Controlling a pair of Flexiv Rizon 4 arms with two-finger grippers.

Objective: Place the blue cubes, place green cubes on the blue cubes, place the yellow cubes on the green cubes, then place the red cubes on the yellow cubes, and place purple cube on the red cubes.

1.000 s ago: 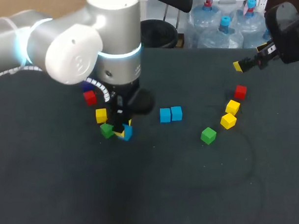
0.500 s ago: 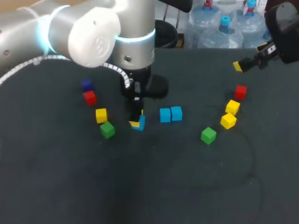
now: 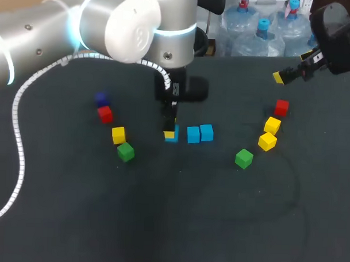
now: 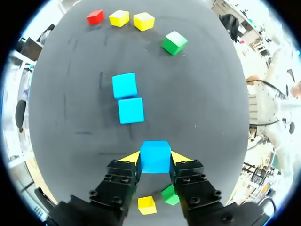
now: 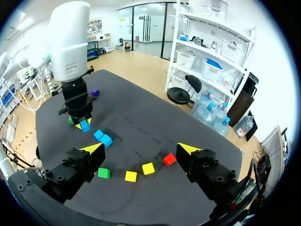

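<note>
wrist view shows left jaws clamping blue cube [image 4: 155, 157].

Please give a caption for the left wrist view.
Left gripper shut on a blue cube, two adjoining blue cubes ahead of it.

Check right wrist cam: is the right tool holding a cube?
No, the right tool is open, and nothing sits between its yellow tips.
</note>
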